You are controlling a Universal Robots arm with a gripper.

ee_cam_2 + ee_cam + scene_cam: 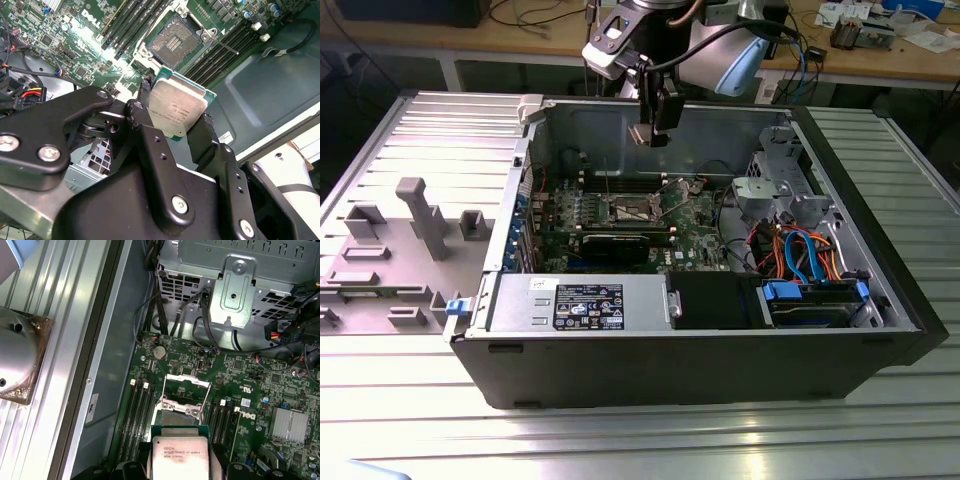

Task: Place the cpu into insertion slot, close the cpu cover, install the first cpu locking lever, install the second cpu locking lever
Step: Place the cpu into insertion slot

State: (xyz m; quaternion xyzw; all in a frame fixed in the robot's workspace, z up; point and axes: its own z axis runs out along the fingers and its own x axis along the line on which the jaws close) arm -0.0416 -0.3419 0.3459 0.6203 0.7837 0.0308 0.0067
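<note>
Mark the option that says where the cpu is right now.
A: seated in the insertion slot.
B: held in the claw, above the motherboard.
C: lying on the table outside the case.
B: in the second wrist view the claw grips the cpu by its edges, and the insertion slot beyond it lies unfilled.

This is a robotics lab or workshop: an opened computer case point(670, 370) sits on a ribbed metal tabletop point(620, 440) below the end effector point(650, 135), with a cable-strewn wooden tabletop point(535, 40) behind it.
</note>
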